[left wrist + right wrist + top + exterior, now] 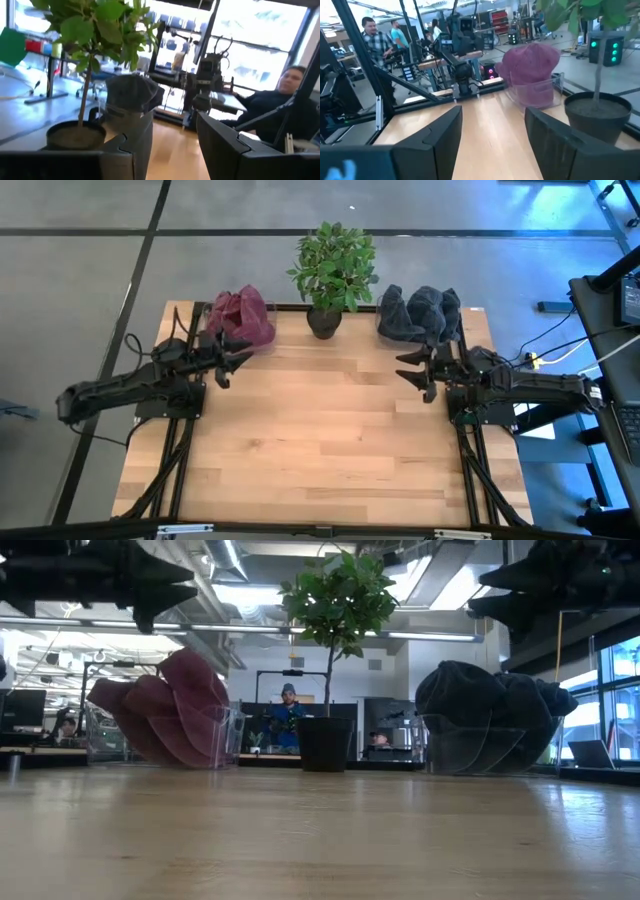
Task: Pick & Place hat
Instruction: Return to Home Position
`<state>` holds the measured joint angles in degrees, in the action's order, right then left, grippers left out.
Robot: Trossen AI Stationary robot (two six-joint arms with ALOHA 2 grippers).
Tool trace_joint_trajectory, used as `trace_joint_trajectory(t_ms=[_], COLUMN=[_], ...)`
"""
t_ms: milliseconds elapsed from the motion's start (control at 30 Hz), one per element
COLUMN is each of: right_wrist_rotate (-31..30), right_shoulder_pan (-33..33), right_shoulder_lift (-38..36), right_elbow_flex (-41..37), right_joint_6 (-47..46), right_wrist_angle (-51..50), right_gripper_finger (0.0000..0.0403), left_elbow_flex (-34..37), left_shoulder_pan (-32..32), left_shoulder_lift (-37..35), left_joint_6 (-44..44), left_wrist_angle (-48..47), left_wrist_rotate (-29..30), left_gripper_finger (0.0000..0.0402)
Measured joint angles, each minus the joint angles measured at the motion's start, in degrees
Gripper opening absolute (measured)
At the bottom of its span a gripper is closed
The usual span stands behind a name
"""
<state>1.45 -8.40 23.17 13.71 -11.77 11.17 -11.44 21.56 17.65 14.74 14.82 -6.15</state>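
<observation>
A heap of maroon hats (240, 318) fills a clear bin at the table's far left; it also shows in the low view (165, 705) and in the right wrist view (530, 62). A heap of dark grey hats (420, 312) fills a clear bin at the far right, seen too in the low view (490, 705) and the left wrist view (131, 95). My left gripper (232, 364) is open and empty, above the table just near of the maroon heap. My right gripper (413, 374) is open and empty, above the table just near of the grey heap.
A potted plant (333, 275) stands at the far edge between the two bins. The wooden tabletop (320, 440) stretches between and in front of the arms. People sit and stand in the room beyond the table.
</observation>
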Motion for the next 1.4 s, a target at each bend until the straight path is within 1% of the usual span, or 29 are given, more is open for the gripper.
trace_joint_trajectory(t_ms=[67,200,400,700,833,900,1000,1100,1200,1400], right_wrist_rotate=[-0.85,-1.34,-2.4,-3.28,-3.31,-3.3,-3.22,-3.35,-3.97,-4.83], right_shoulder_pan=[0.0,0.0,0.0,0.0,0.0,0.0,0.0,0.0,0.02,0.02], right_shoulder_lift=[-1.66,-4.14,-4.99,-4.95,-4.95,-4.94,-4.96,-5.81,-6.32,-8.89], right_elbow_flex=[-0.02,-0.05,-0.06,-0.06,-0.06,-1.0,-5.66,-8.52,-10.16,-13.12], right_joint_6=[0.18,0.24,1.51,1.74,1.79,1.79,2.12,2.51,1.48,0.22], right_wrist_angle=[-1.71,-4.58,-5.12,-5.42,-5.32,-2.93,5.27,9.56,10.22,12.09], right_gripper_finger=[0.0217,0.0217,0.0217,0.0217,0.0217,0.0217,0.0217,0.0217,0.0217,0.0217], left_elbow_flex=[1.81,4.88,10.97,10.96,10.97,10.97,10.97,10.97,10.97,10.97], left_shoulder_pan=[-0.01,0.03,0.07,0.15,1.54,2.41,3.47,4.21,4.86,6.04], left_shoulder_lift=[-1.19,-3.01,-3.76,-3.74,-4.18,-4.97,-6.65,-8.62,-11.1,-14.82], left_joint_6=[0.04,0.57,0.85,0.7,1.72,2.12,2.54,3.56,4.04,4.23], left_wrist_angle=[1.93,2.09,9.86,7.11,5.68,4.89,3.98,1.83,-1.21,-4.45], left_wrist_rotate=[0.03,2.0,5.58,6.61,7.08,6.7,6.45,3.8,3.63,3.56], left_gripper_finger=[0.0149,0.0152,0.0148,0.0151,0.0148,0.0149,0.0152,0.0153,0.015,0.0149])
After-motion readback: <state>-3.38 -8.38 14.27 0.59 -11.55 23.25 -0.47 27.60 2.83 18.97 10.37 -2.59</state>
